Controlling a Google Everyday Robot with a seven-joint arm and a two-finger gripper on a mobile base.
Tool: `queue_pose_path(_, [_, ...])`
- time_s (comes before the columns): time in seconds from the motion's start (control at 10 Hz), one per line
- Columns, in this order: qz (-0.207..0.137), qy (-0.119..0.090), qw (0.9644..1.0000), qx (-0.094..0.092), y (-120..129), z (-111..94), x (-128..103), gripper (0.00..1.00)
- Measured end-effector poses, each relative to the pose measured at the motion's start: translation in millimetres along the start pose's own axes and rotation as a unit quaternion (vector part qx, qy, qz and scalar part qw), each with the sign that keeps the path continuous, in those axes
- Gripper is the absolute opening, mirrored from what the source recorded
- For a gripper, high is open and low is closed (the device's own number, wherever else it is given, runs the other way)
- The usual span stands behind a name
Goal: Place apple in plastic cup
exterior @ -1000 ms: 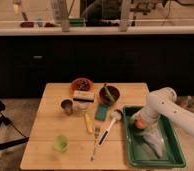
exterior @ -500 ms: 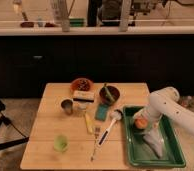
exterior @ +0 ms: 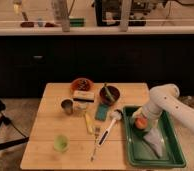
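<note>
The apple (exterior: 140,123), small and orange-red, sits at the end of my white arm over the green tray (exterior: 175,155), in the tray's upper left part. My gripper (exterior: 141,120) is at the apple, above the tray's left side. The plastic cup (exterior: 60,143), translucent light green, stands upright near the front left of the wooden table (exterior: 45,125), far to the left of the gripper.
A dark grey metal cup (exterior: 67,106), a red-rimmed bowl (exterior: 82,84), a dark bowl (exterior: 109,94), a pale yellow item (exterior: 89,123), a teal card (exterior: 103,111), a white brush (exterior: 110,127) and a fork (exterior: 95,145) lie mid-table. A grey cloth (exterior: 155,140) lies in the tray. A dark counter stands behind.
The arm and the apple have shifted slightly within the tray's upper left area. The other objects have not moved.
</note>
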Motion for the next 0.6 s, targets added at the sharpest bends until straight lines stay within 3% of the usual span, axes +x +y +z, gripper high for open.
queue_pose_path(0.3, [-0.014,-0.023,0.9996,0.004,-0.8,5.4,-2.6,0.79])
queue_pose_path(0.6, [-0.032,-0.028,0.9991,-0.002,-3.6,12.8,-6.4,0.79])
